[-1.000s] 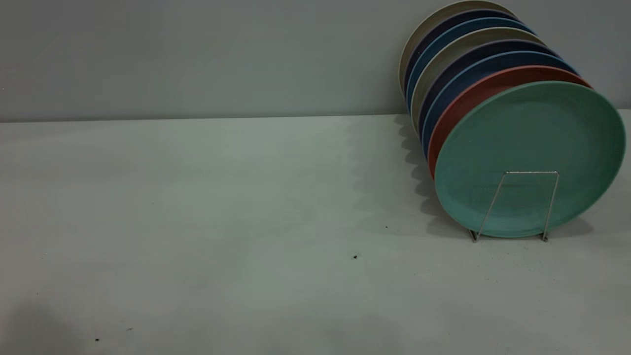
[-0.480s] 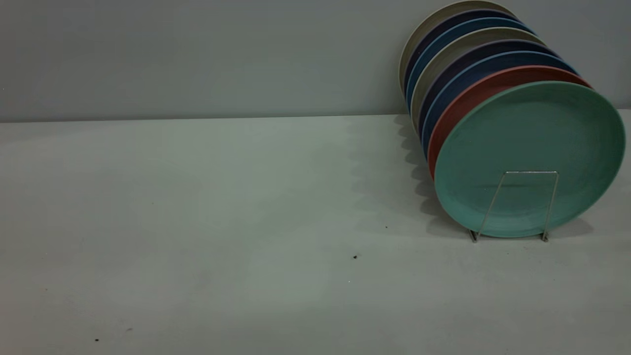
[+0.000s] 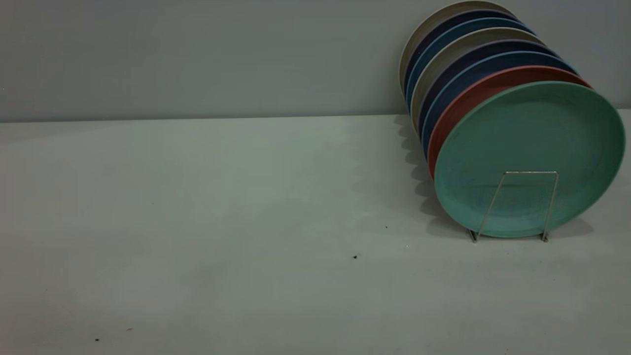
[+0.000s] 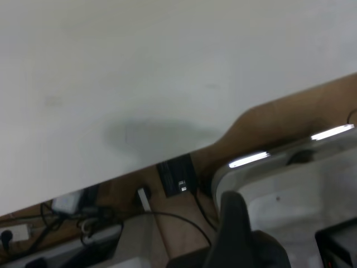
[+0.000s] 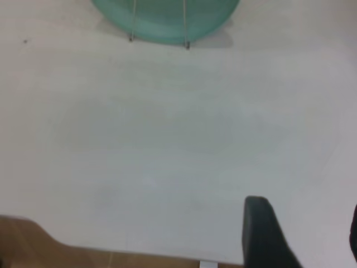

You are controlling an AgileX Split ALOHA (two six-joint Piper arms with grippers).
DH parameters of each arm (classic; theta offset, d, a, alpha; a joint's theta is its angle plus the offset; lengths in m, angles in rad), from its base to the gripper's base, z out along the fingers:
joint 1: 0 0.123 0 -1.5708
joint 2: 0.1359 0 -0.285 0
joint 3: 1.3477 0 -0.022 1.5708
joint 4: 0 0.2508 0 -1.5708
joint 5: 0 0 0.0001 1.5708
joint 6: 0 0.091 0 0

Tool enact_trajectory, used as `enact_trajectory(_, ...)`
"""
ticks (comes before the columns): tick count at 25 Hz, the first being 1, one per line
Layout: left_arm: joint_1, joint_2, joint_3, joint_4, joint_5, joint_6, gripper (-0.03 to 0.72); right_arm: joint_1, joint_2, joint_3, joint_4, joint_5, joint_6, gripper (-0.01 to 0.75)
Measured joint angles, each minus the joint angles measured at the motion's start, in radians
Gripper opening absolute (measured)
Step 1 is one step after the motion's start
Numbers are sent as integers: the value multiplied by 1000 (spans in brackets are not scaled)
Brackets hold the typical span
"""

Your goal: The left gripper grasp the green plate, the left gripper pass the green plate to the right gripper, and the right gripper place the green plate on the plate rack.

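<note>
Teal-green round plastic plate [image 3: 530,148] is seen standing in the silver wire rack [image 3: 515,204] at the table's far right corner, so placement is judged done, only retreat remaining for the right gripper [image 5: 301,234], fingers spread, and the left gripper [image 4: 240,234], fingers wide open.

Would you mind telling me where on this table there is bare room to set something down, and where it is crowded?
The table is bare from its left edge across to the plates' shadow, and along the front. The far right is crowded: the plate rack is full, with the green plate frontmost, the red plate behind it and more beyond. Neither gripper hangs over the middle.
</note>
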Motion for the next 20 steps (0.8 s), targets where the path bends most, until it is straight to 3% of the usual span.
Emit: enact_trajectory(20, 0, -381, 49, 0, -4, -11, 592, 0, -135, 0, 0, 4, 0, 390)
